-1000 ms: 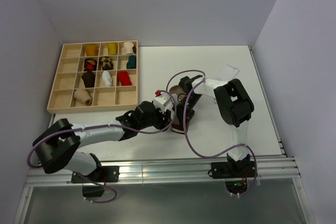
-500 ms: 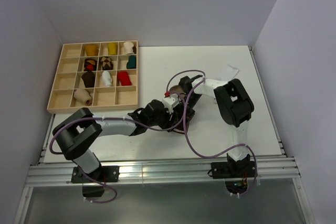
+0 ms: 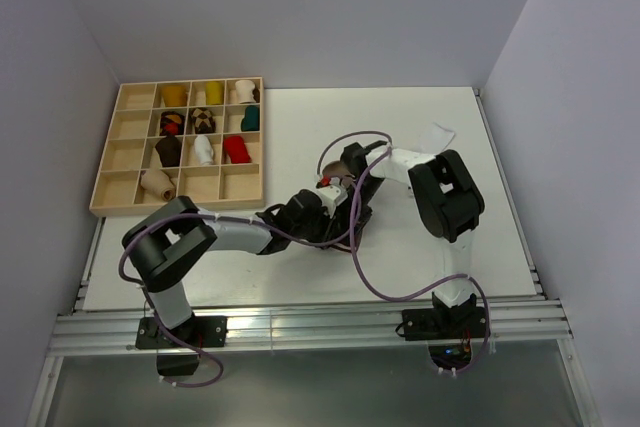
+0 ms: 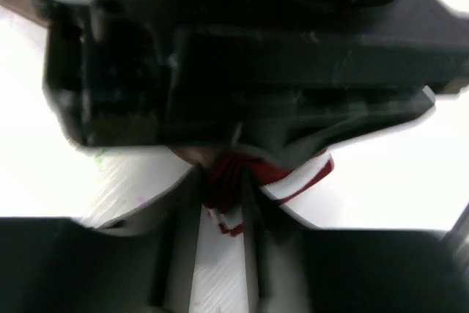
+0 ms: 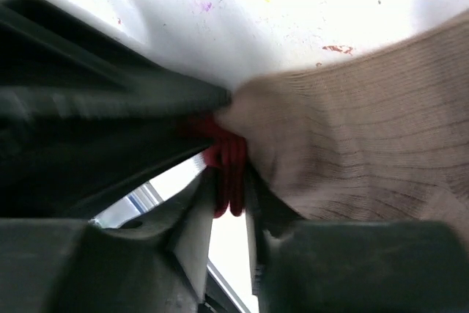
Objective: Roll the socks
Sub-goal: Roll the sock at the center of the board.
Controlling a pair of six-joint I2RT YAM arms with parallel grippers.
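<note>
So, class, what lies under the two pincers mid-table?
A brown sock on the white table, its maroon-striped cuff pinched by both the left pincer and right pincer. From above, they hide most of it.

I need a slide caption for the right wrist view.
Right gripper shut on the red cuff of the brown sock, over the white table.

Left gripper (image 4: 220, 188) and right gripper (image 5: 227, 185) meet nose to nose, the fingers of each pinched on the cuff of the brown sock (image 5: 352, 137). Both arms reach inward.
</note>
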